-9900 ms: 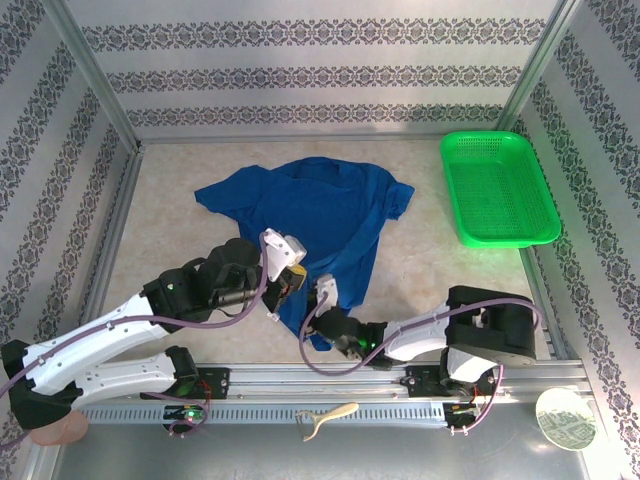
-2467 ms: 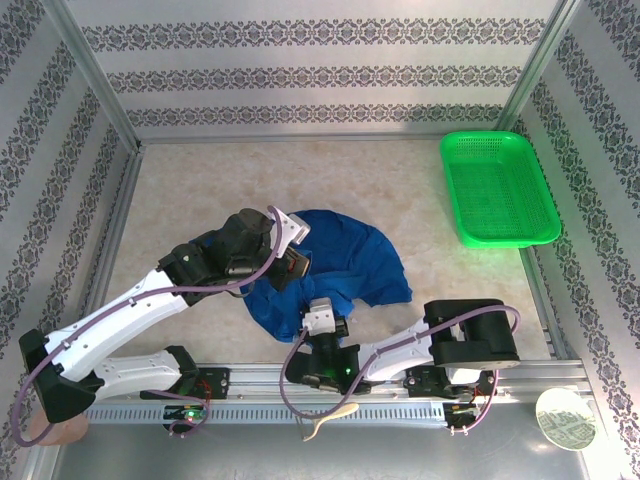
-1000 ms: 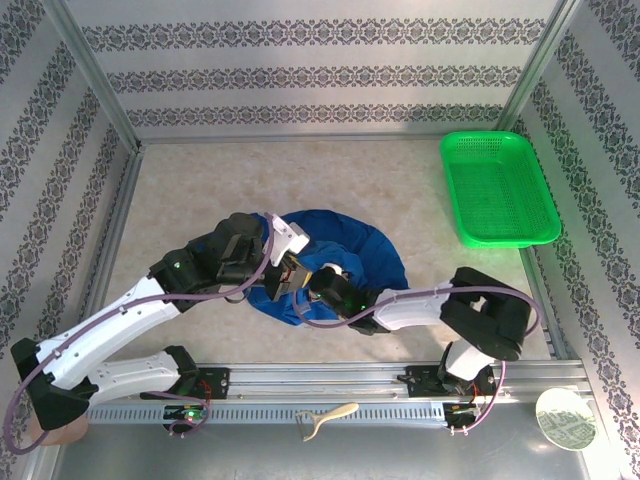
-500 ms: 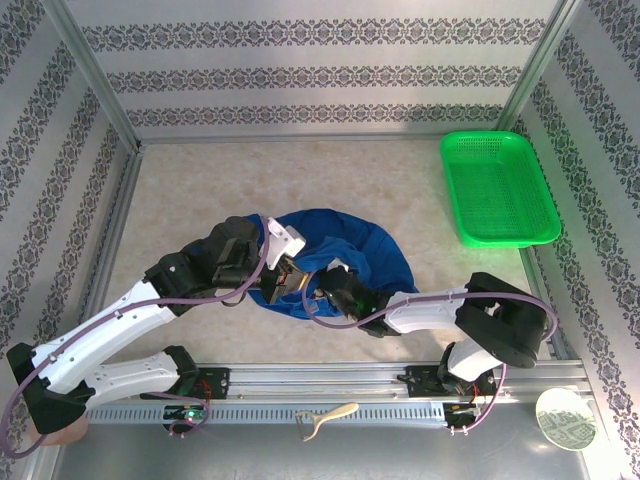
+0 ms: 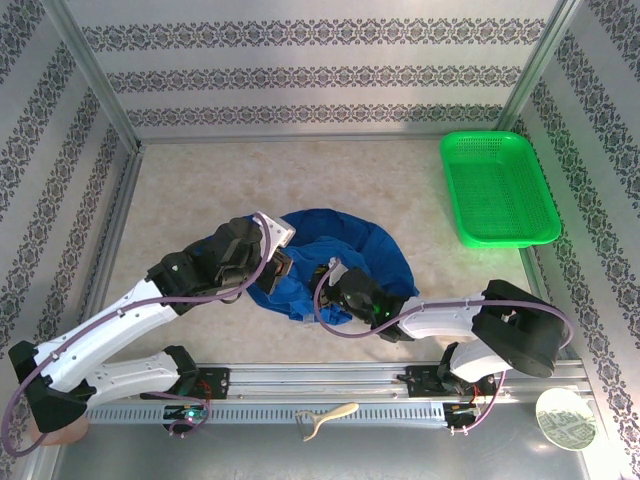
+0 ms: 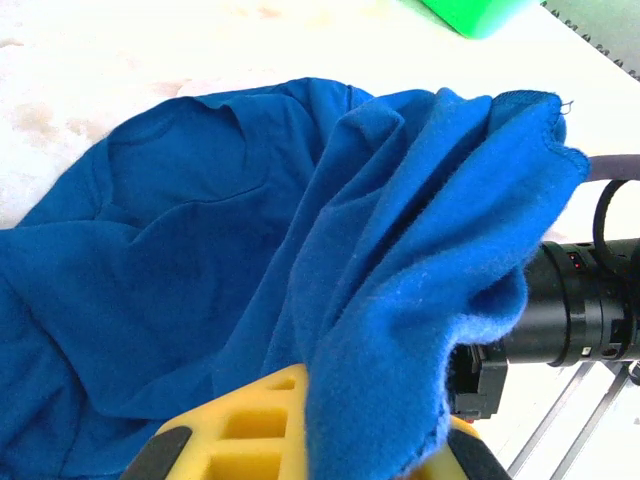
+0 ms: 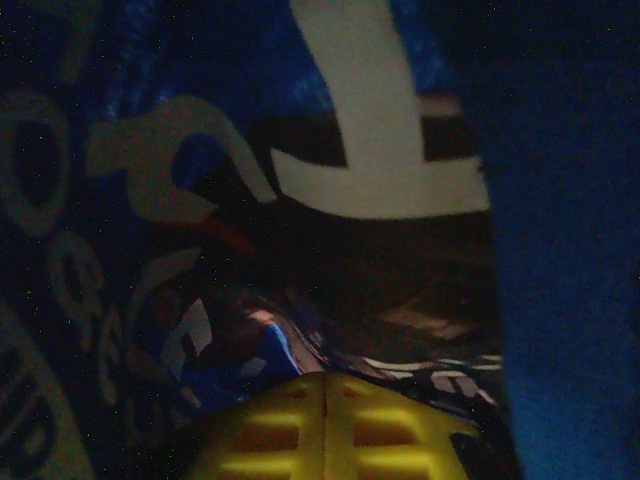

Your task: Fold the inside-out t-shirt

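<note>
Top view. Shirt (image 5: 352,243) lies bunched in a rounded heap on the counter (image 5: 190,190), centre and toward the near edge, between the two arms. Left fingers (image 5: 279,268) are at the heap's left edge, touching cloth. Right fingers (image 5: 334,291) are tucked into the heap's near side, with blue folds around them. Green basket (image 5: 498,190) sits at the far right, well apart from the shirt.

Left wrist view. Left fingers (image 6: 280,425) are yellow and low in the picture. They are closed, with a thick fold of shirt (image 6: 200,250) rising from between them and draping over the right-hand one. The rest of the cloth spreads rumpled across the counter (image 6: 90,60) behind. The right arm's black body (image 6: 570,310) shows just past the lifted fold. A corner of the basket (image 6: 475,12) shows at the top.

Right wrist view. Dark, under cloth. Right fingers (image 7: 325,420) are pressed fully together, seam to seam. Shirt (image 7: 570,250) hangs close on the right. Pale, reversed-looking print (image 7: 370,130) crosses the fabric above the tips. I cannot tell whether any cloth is caught between them.
</note>
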